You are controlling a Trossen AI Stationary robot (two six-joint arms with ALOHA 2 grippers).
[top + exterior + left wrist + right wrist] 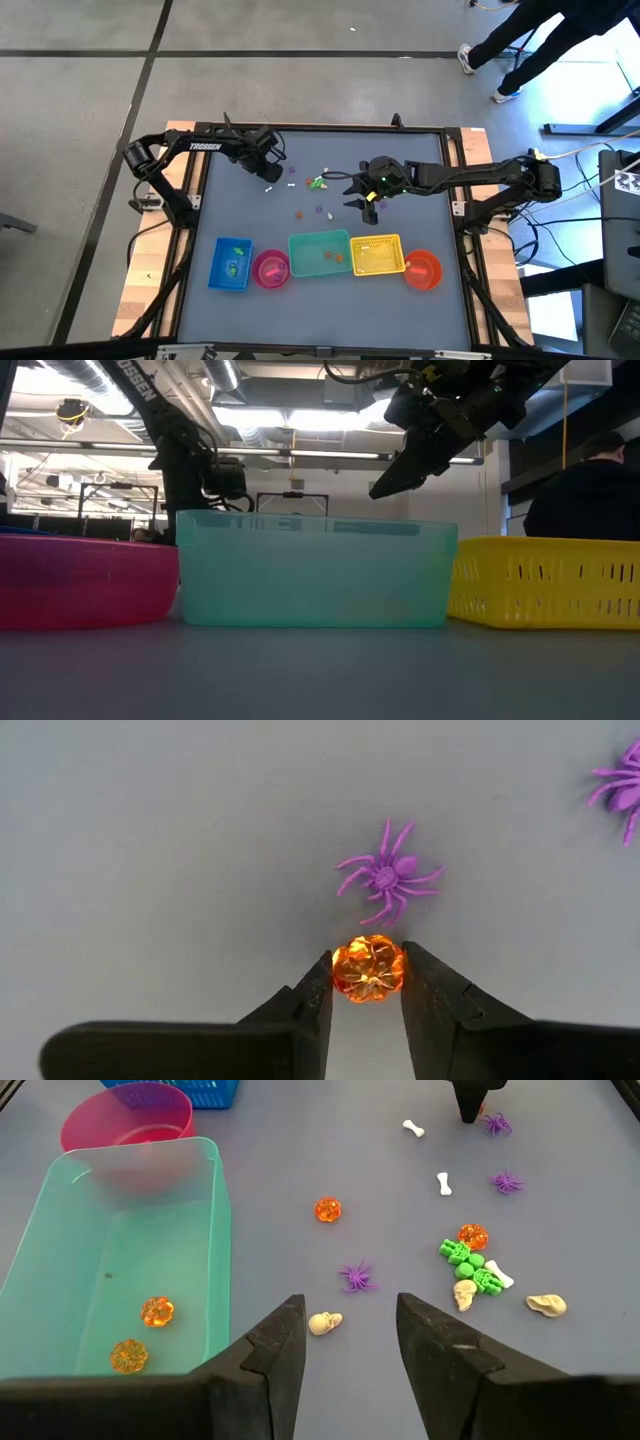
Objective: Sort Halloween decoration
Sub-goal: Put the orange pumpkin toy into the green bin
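The Halloween decoration is seen as many tiny trinkets scattered on the grey table (250, 215) behind a row of containers. In the left wrist view, a translucent orange pumpkin (369, 969), ribbed and glossy, is clamped between the two dark fingers of the left gripper (368, 988); both fingertips are pressed against its sides. A purple spider (389, 875) with spread legs lies just beyond it, apart from the pumpkin.

In the right wrist view, the right gripper (350, 1330) is held above the table with its fingers apart and nothing between them. Below it a cream skull (324, 1322) is seen, with a second purple spider (357, 1276) near it and a loose orange pumpkin (328, 1209) farther off. A cluster is formed by a green skeleton (470, 1267), another orange pumpkin (473, 1236) and two more skulls. One white bone lies against the skeleton, two others apart.

Two orange pumpkins (142, 1332) are already contained in the teal bin (60, 1250). A pink bowl (128, 1118) stands beside it.
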